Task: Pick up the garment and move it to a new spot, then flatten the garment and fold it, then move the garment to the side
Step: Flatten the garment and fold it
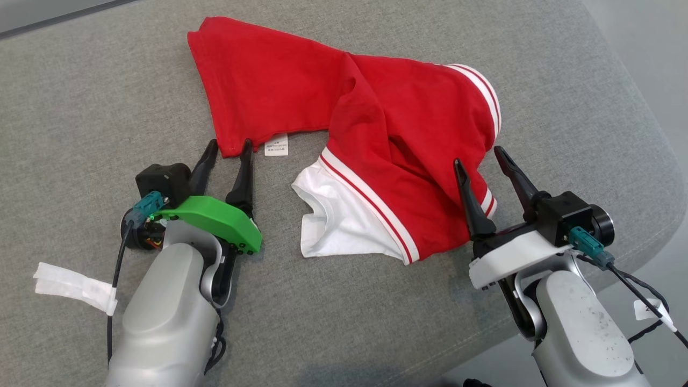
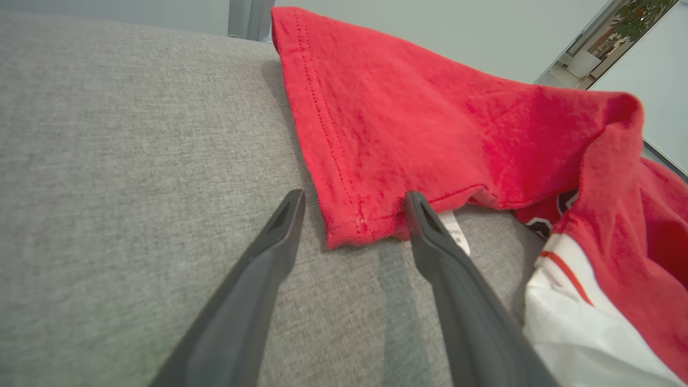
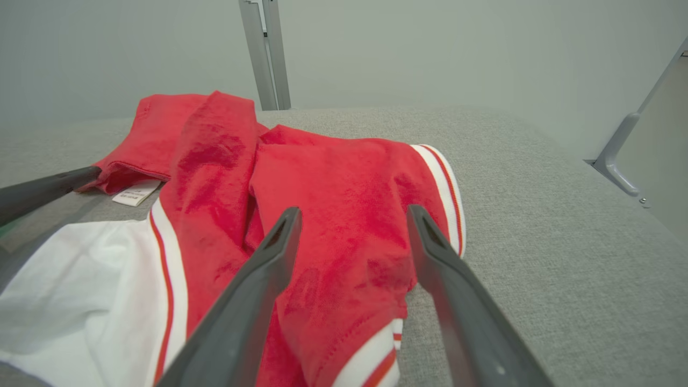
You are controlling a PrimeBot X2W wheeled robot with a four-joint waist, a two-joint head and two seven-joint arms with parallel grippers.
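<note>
**Item:** a red shirt (image 1: 387,118) with white striped trim lies crumpled and partly twisted on the grey upholstered cushion (image 1: 80,107).

**Reference mark:** the white care label (image 1: 276,144) shows at the shirt's lower hem. The red body spreads from the label to the far side and to the robot's right. A white panel (image 1: 338,220) lies just right of the label, on the robot's side of it.

**End effectors:**
- The left gripper (image 1: 230,144) has its jaws spread wide and holds nothing. Its tips sit just left of the label and straddle the hem corner (image 2: 355,226). The finger nearer the label meets the hem edge, and the other lies over bare cushion.
- The right gripper (image 1: 477,156) is also wide and empty. It sits well to the right of the label, over bunched red cloth beside a striped cuff (image 3: 446,193). It does not touch the cloth.

**Handling assessment:**
- The cloth looks like thin knit: light, limp and without stiffness. It should drape and trail when lifted, and it may drag on the textured cushion.
- The double-stitched hem corner beside the label is judged the firmest hold for the left gripper.
- The striped, ribbed edge far right of the label is judged the best hold for the right gripper.
- Pinching the twisted middle risks catching several layers and locking the twist in.
</note>
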